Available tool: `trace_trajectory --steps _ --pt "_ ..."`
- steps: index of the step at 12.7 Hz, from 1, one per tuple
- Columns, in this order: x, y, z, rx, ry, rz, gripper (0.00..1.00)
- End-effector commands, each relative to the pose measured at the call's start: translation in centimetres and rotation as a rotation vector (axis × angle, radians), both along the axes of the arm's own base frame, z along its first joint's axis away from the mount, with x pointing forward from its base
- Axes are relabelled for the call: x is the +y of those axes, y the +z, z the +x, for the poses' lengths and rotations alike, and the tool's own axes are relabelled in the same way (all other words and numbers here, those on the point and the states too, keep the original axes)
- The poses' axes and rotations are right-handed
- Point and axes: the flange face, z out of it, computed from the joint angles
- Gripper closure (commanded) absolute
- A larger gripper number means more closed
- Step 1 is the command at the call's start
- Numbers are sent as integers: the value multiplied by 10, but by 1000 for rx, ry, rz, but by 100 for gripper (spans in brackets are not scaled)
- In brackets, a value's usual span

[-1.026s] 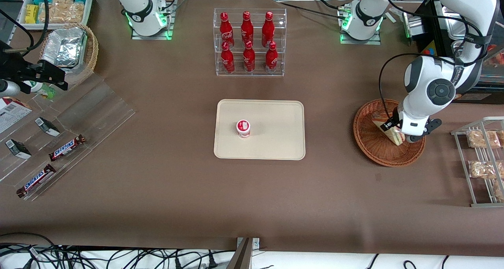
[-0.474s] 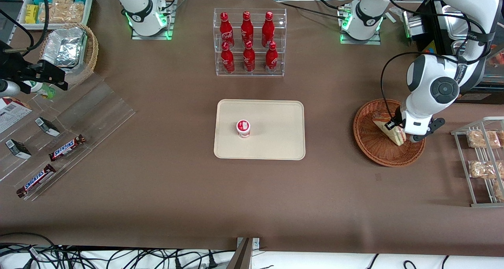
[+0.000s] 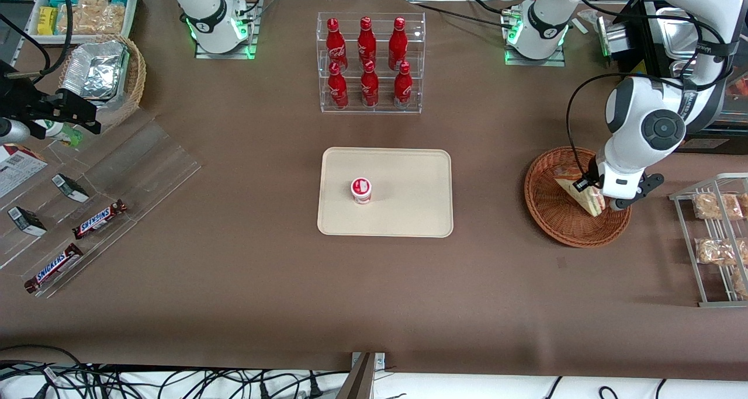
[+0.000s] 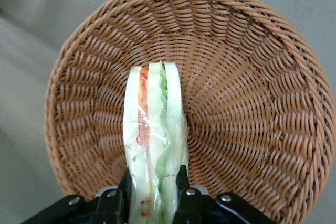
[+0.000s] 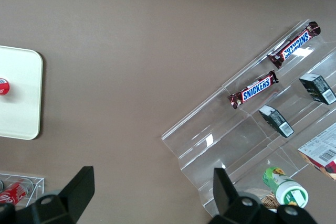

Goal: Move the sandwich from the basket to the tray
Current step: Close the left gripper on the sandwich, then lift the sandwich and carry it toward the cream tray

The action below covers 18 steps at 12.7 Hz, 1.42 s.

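In the front view, a brown worktop (image 3: pixel 245 270) is seen from above, and the hand (image 3: pixel 597 203) is lowered into the basket (image 3: pixel 555 218), which sits toward the working arm's end of the worktop. The sandwich (image 3: pixel 578 193) is seen inside the basket, standing on edge and gripped by the hand at its end farther from the camera. The tray (image 3: pixel 409 177) lies at the middle of the worktop, well apart from the basket, and a small red-and-white cup (image 3: pixel 361 190) stands on it. A clear rack of red bottles (image 3: pixel 369 60) is placed farther from the camera than the tray. Snack packets on a wire rack (image 3: pixel 710 241) are found near the basket at the worktop's edge, and chocolate bars (image 3: pixel 99 219) lie on a clear stand toward the parked arm's end. In the left wrist view, the sandwich (image 4: pixel 155 145) is shown clenched between two black fingers (image 4: pixel 125 195), its bread and its green and orange filling visible through the wrap, with the woven basket (image 4: pixel 247 87) spread beneath it. In the right wrist view, a corner of the tray (image 5: pixel 21 95) and two chocolate bars (image 5: pixel 253 89) are shown.
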Motion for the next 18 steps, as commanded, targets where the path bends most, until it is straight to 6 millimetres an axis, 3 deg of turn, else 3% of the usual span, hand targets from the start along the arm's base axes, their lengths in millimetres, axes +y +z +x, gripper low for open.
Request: trace_trajectory --steps 1,4,11,16,18 --pt "-15 49 17 47 -91 34 66" --pt "-40 80 29 67 -122 38 67" --pt "-159 129 24 72 -235 -19 67" --pt "-256 142 -2 55 -411 -67 67" --pt "-298 132 -15 68 -464 -90 67"
